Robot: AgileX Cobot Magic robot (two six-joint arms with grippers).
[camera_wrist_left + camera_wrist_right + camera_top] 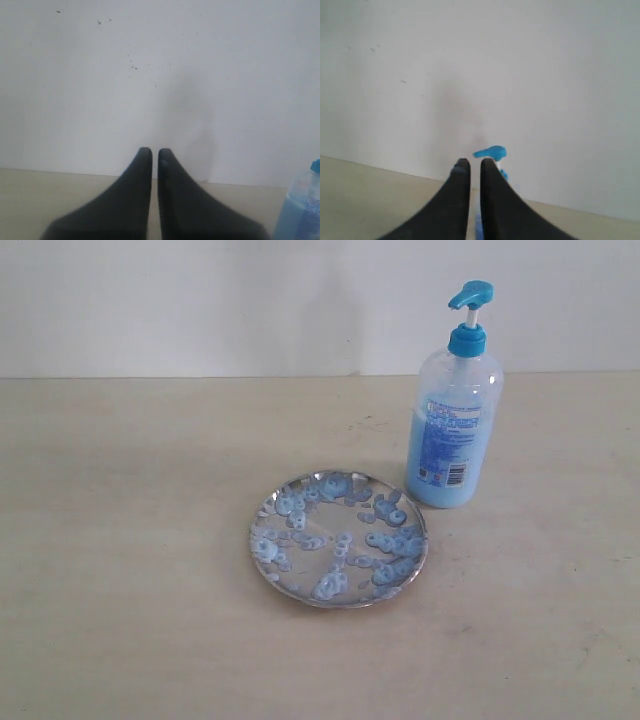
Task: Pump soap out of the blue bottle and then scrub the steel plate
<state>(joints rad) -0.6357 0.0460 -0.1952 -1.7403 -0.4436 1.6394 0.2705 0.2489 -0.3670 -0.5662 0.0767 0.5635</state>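
- Right pincer (472,162): jaws clenched on nothing. The tall clear pump bottle of blue liquid (491,152) stands upright straight ahead, beyond its fingertips.
- Left pincer (155,152): likewise clenched empty, with the bottle off its line, so the right arm seems better placed to pump.
- Round shiny steel plate (300,585), dotted with pale-blue soap blobs (392,512), lies beside the bottle's base, in neither pincer's view.

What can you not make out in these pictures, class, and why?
Exterior view: print on the blue bottle is too small to read.
Left wrist view: the edge cuts off most of the bottle.
Right wrist view: the right gripper hides the bottle below its pump head.
The steel plate shows in neither wrist view.
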